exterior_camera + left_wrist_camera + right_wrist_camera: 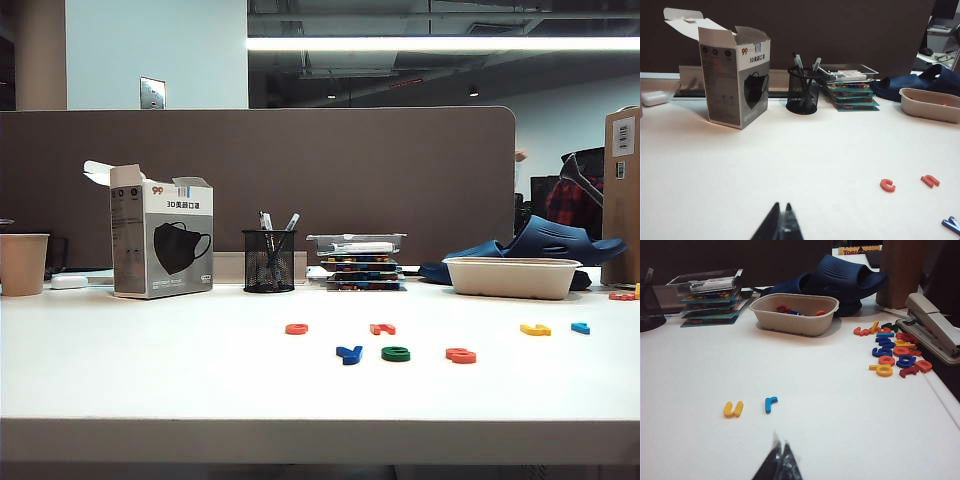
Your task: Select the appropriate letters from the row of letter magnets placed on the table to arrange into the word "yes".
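White table (150, 390). Far left, a mask box (160, 243) and pen cup (269, 261). Near the middle, blue Y (349, 353), green letter (395, 353) and orange letter (461, 355) lie in a line, apart. Left gripper (781, 225) and right gripper (779, 462) hover well above the table, jaws closed, empty.

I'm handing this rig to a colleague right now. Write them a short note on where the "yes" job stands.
Left tool: shut, empty, held high over the table, away from the letters.
Right tool: shut, empty, near the yellow letter and light blue letter.
Front row: dark blue Y, green letter, orange-red letter lie side by side, apart.
Behind them: two orange-red letters.
Done: the word looks laid out.
Left: check the spelling; nothing else shows.
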Tool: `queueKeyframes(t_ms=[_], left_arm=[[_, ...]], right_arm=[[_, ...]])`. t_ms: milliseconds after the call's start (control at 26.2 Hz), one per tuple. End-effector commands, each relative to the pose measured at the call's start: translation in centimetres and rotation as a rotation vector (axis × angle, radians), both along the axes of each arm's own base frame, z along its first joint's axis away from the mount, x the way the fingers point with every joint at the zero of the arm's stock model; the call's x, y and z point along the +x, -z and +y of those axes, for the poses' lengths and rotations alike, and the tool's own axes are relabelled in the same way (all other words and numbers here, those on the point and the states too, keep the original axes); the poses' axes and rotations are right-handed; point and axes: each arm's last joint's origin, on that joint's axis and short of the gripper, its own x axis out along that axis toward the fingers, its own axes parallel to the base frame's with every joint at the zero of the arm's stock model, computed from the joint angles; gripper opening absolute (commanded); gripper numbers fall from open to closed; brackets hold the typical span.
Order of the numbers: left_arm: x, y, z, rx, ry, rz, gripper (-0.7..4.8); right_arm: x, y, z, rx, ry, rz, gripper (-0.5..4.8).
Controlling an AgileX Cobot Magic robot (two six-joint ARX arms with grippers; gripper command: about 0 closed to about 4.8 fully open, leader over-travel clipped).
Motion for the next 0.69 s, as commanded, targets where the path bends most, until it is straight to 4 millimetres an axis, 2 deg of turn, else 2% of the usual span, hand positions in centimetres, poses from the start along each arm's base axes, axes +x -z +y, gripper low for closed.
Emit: queueKeyframes(t_ms=[38,153,688], left_arm=[[0.2,0.1,-0.1,-0.01,0.003,-0.056,-0.05],[0.4,0.8,-0.1,-0.013,-0.001,-0.065,-0.05],[0.4,1.3,-0.1,0.001,-0.003,-0.012,-0.05]], right_arm=[[0.0,0.0,0.0,-0.004,0.0,-0.017,-0.01],[0.0,0.0,0.0,-0.003,0.0,-0.017,-0.01],[0.0,0.0,0.0,-0.003,-0.001,-0.018,-0.01]])
